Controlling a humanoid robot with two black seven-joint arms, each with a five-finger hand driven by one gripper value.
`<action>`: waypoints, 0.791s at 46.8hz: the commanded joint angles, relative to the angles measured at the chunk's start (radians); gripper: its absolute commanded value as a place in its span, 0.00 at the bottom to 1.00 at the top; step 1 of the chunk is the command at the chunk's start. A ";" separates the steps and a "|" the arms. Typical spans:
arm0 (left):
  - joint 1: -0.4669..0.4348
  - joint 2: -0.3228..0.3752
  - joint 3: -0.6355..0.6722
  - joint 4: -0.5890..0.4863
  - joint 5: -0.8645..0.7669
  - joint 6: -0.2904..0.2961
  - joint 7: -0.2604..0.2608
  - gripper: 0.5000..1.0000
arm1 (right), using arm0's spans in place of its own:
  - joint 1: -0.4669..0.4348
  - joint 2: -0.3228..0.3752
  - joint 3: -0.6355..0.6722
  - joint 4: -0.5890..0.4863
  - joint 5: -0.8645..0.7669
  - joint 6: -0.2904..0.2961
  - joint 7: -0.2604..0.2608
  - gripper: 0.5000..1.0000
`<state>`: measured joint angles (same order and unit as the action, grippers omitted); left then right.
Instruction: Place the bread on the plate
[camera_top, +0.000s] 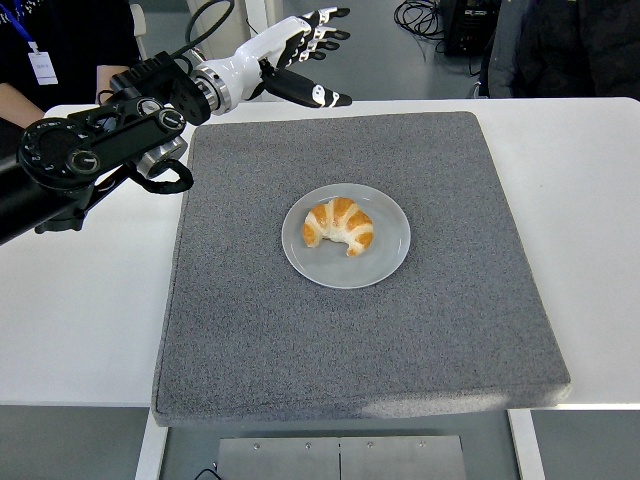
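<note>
I see my left hand (300, 50) raised with fingers spread, empty; the croissant (339, 225) sits on the plate (390, 250) well below it.

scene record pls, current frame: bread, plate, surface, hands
bread: croissant, lying on the plate, nothing touching it
plate: round grey plate, near centre of the mat
surface: grey mat on white table
left hand: left hand raised over the mat's far left corner, fingers spread, empty
right hand: not in view
</note>
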<state>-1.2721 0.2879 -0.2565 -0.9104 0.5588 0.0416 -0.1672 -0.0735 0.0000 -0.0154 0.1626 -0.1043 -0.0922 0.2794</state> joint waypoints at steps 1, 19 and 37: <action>0.051 -0.004 -0.068 0.001 -0.046 0.000 -0.005 0.85 | 0.000 0.000 0.000 0.002 0.000 0.000 0.000 1.00; 0.197 -0.013 -0.342 0.004 -0.145 0.007 -0.005 0.84 | 0.001 0.000 0.000 0.002 0.000 0.000 0.000 1.00; 0.324 -0.009 -0.481 0.004 -0.189 0.015 -0.100 0.84 | 0.001 0.000 0.000 0.002 0.000 0.002 0.000 1.00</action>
<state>-0.9682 0.2795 -0.7262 -0.9064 0.3714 0.0527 -0.2616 -0.0720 0.0000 -0.0154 0.1642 -0.1043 -0.0918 0.2794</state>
